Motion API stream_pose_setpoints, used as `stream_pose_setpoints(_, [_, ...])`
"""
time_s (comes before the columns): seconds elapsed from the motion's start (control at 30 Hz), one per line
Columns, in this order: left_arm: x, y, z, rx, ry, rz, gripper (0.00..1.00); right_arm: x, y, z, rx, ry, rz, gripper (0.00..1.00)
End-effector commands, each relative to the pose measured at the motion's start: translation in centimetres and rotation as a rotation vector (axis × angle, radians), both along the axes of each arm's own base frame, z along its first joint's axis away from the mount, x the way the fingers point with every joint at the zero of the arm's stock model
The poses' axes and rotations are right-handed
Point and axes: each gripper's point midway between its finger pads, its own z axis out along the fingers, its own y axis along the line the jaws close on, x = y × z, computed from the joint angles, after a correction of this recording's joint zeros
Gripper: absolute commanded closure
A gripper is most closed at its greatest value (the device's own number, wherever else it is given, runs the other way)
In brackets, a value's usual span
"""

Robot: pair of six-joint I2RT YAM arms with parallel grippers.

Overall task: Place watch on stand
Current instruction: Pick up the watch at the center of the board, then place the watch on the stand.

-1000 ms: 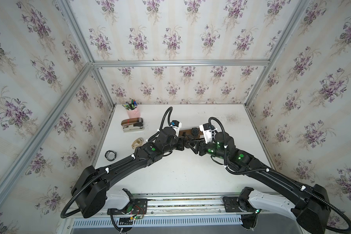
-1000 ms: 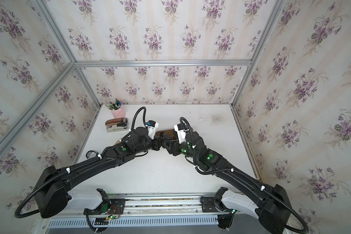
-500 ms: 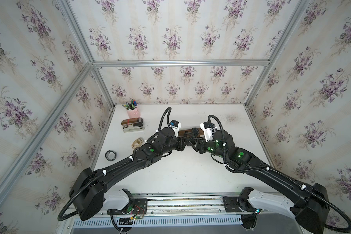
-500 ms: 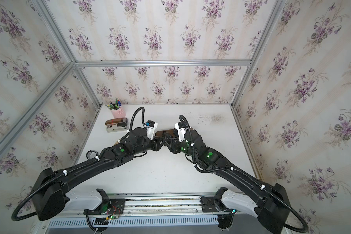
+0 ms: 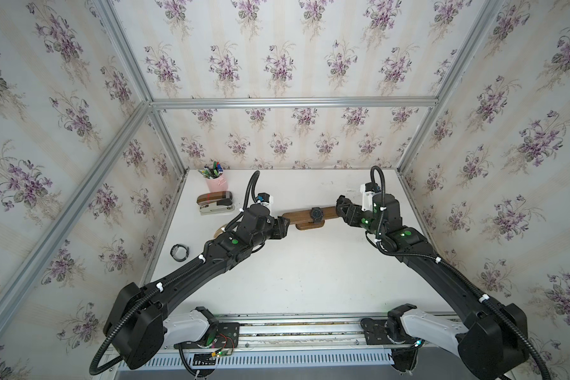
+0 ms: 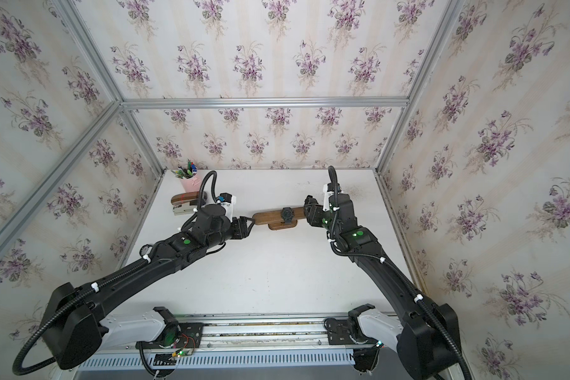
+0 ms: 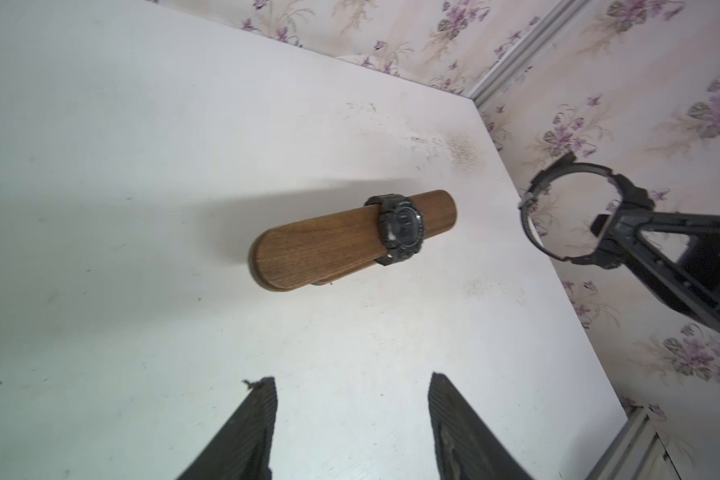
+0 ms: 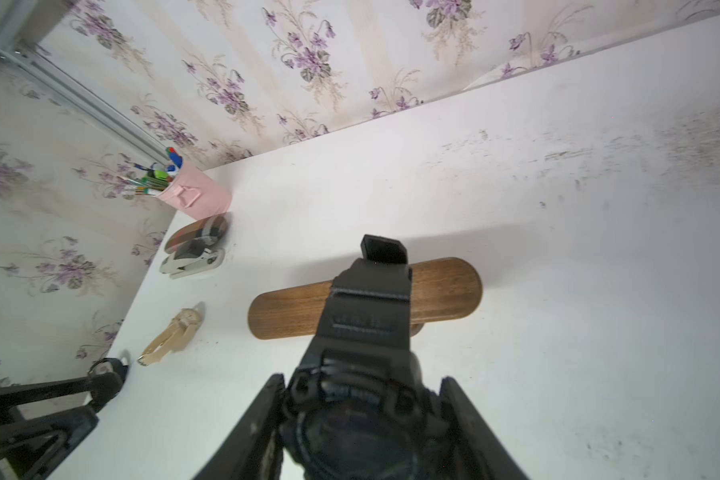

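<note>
Black chunky watch point(image 8: 356, 361) in right pincer point(image 8: 362, 382); rounded wooden stand point(image 8: 445, 293).

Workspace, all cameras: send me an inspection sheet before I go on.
Surface: white table; dark scuffs near its far right corner.
Job's things: wooden stand upright; first watch strapped round its bar; second watch off the stand, in the right gripper.
Clutter: pink pen cup, stapler, beige watch and black band along the left edge.
Grippers: left gripper open and empty, short of the stand; right gripper shut on the second watch.
Cables: black hoses loop above both wrists, clear of the stand.
Surroundings: floral walls, metal frame; nothing else seen.
</note>
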Motion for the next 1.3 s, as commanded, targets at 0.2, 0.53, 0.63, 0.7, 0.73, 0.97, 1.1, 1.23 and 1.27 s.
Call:
stream_pose_setpoints(0.2, [2.6, 0.7, -5.3, -0.035, 0.191, 0.057, 0.35, 3.4, -3.9, -4.3, -0.124, 0.055, -0.136, 0.63])
stream_pose_setpoints(0.53, [4.7, -0.6, -7.8, -0.048, 0.250, 0.035, 0.35, 6.2, -4.3, -8.1, -0.186, 0.118, -0.140, 0.62])
stream_pose_setpoints(0.63, [5.2, -0.8, -8.2, -0.052, 0.259, 0.031, 0.35, 6.7, -3.7, -9.1, -0.188, 0.136, -0.108, 0.63])
stream_pose_setpoints(0.7, [5.6, -1.0, -8.5, -0.050, 0.265, 0.025, 0.37, 6.8, -3.3, -9.6, -0.183, 0.146, -0.089, 0.63])
stream_pose_setpoints(0.73, [5.8, -1.0, -8.6, -0.047, 0.263, 0.024, 0.38, 6.8, -3.2, -9.8, -0.181, 0.149, -0.079, 0.63])
stream_pose_setpoints(0.97, [7.0, -2.3, -9.6, -0.059, 0.289, -0.014, 0.49, 6.9, -2.0, -10.6, -0.165, 0.165, -0.015, 0.64])
stream_pose_setpoints(1.1, [7.8, -2.3, -10.0, -0.048, 0.285, 0.000, 0.51, 6.7, -1.1, -11.1, -0.151, 0.183, 0.021, 0.64])
stream_pose_setpoints(1.23, [8.3, -2.4, -10.4, -0.039, 0.290, 0.004, 0.52, 6.2, -0.4, -11.1, -0.143, 0.188, 0.048, 0.64])
stream_pose_setpoints(1.27, [8.4, -2.5, -10.5, -0.033, 0.291, 0.003, 0.53, 6.1, -0.3, -11.1, -0.147, 0.186, 0.052, 0.64])
